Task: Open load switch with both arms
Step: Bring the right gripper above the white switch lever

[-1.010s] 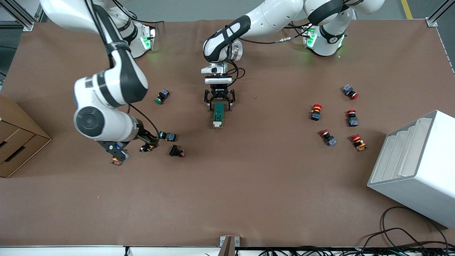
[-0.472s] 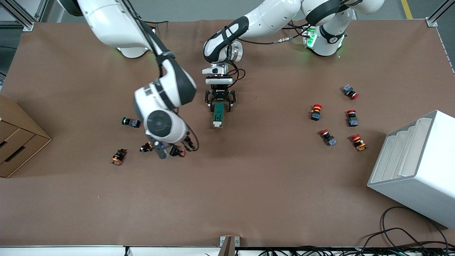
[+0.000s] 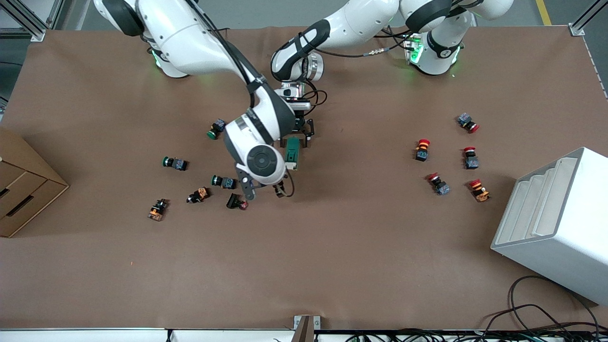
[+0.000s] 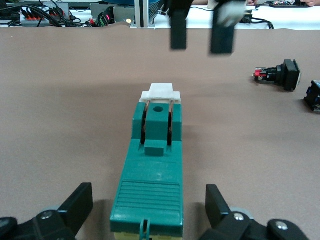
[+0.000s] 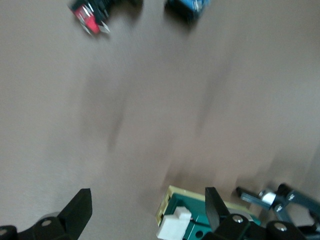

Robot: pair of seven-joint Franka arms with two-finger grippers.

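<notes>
Load switch (image 3: 292, 153) lies flat mid-counter, long axis running 12 to 6 in the front view, white toggle (image 4: 161, 93) at the 6 o'clock end, nearer the front camera. Left gripper (image 4: 149, 205) sits at the switch's 12 o'clock end, fingers (image 4: 76, 205) spread wide on both sides of the green body, gaps showing on each side, not clamped. Right gripper (image 5: 145, 212) hangs over the toggle end, mostly hidden under its own wrist in the front view; fingers (image 5: 77, 210) open wide, holding nothing. In the left wrist view its two dark fingers hang just above the toggle, not touching.

Green-capped push buttons (image 3: 217, 128) and a black-and-red one (image 3: 236, 202) scatter at 7 to 10 o'clock from the switch, toward the right arm's end. Red-capped buttons (image 3: 422, 149) cluster at 3 o'clock, well apart. Brown counter (image 3: 304, 266) is bare from the switch toward the front camera. White rack (image 3: 555, 223) and cardboard box (image 3: 21, 183) stand at opposite counter edges.
</notes>
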